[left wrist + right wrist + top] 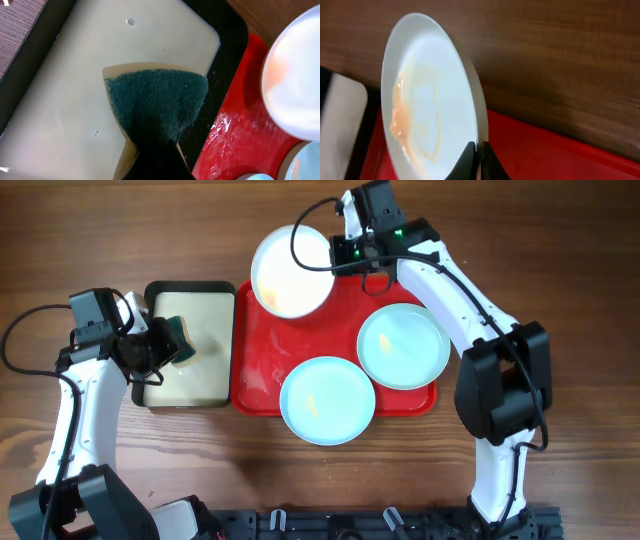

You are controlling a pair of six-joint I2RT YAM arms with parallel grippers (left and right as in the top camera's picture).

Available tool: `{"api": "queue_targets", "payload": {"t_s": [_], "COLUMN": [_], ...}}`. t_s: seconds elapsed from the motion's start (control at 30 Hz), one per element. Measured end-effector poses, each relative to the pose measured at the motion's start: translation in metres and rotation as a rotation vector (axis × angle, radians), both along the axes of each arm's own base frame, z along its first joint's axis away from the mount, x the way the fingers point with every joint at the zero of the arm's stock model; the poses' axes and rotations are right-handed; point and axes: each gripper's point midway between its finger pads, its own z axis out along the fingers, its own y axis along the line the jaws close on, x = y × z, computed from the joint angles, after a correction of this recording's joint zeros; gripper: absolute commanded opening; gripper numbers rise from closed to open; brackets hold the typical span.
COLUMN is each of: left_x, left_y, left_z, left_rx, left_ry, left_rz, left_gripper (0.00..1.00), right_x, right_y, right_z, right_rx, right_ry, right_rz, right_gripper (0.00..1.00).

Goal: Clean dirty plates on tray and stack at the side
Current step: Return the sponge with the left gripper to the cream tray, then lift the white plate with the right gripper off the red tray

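The red tray (262,370) lies mid-table. The white plate (290,270), with orange-yellow smears, is lifted and tilted over the tray's far left corner. My right gripper (343,252) is shut on its right rim; in the right wrist view the fingers (481,157) pinch the plate's edge (420,100). Two pale blue plates lie on the tray: one at the right (403,346), one at the front (327,400). My left gripper (165,348) is shut on a green-and-tan sponge (157,97) over the cream tray (60,100).
The black-rimmed cream tray (205,310) stands just left of the red tray. Bare wooden table (560,260) lies all round. A black rail runs along the front edge (350,525).
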Motion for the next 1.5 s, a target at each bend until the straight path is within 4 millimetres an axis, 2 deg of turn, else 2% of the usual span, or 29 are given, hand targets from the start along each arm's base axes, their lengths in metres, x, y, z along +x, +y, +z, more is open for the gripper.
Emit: {"api": "queue_targets", "payload": {"t_s": [0.13,0.3,0.33,0.43,0.47,0.53,0.7,0.9,1.03,1.2,1.4,1.47,1.5], "left_x": [0.000,-0.001,-0.001,-0.001,-0.001,-0.001,-0.002,-0.003,-0.004,-0.004,-0.004,-0.004,-0.004], "left_y": [0.001,0.002,0.002,0.002,0.002,0.002,0.002,0.002,0.001,0.001,0.001,0.001,0.001], "left_z": [0.000,-0.001,-0.001,-0.001,-0.001,-0.001,-0.001,-0.002,-0.003,-0.003,-0.003,-0.003,-0.003], "left_rx": [0.007,0.014,0.014,0.014,0.014,0.013,0.013,0.012,0.009,0.009,0.009,0.009,0.009], "left_ry": [0.002,0.004,0.004,0.004,0.006,0.008,0.008,0.013,0.020,0.020,0.020,0.020,0.020], "left_rz": [0.003,0.004,0.004,0.003,0.003,0.003,0.003,0.004,0.003,0.003,0.003,0.003,0.003], "left_gripper": [0.04,0.04,0.04,0.04,0.04,0.04,0.04,0.04,0.04,0.04,0.04,0.04,0.04], "right_x": [0.002,-0.001,-0.005,-0.010,-0.008,-0.003,0.002,-0.014,-0.015,-0.014,-0.013,-0.010,-0.010], "right_y": [0.014,0.041,0.043,0.036,0.032,0.023,0.013,0.002,0.001,0.002,0.002,0.004,0.004], "right_z": [0.007,0.015,0.014,0.006,0.004,0.003,-0.002,-0.061,-0.079,-0.086,-0.087,-0.085,-0.087], "right_rx": [0.028,0.073,0.069,0.031,0.011,-0.031,-0.087,-0.115,-0.094,-0.066,-0.048,-0.034,-0.031], "right_ry": [-0.030,-0.060,-0.048,-0.018,-0.019,-0.039,-0.070,-0.040,-0.067,-0.093,-0.100,-0.108,-0.107], "right_rz": [0.004,0.017,0.019,-0.006,-0.023,-0.061,-0.083,-0.088,-0.097,-0.113,-0.129,-0.139,-0.143], "right_gripper": [0.04,0.04,0.09,0.47,0.52,0.54,0.50,0.44,0.40,0.32,0.27,0.19,0.09]}}
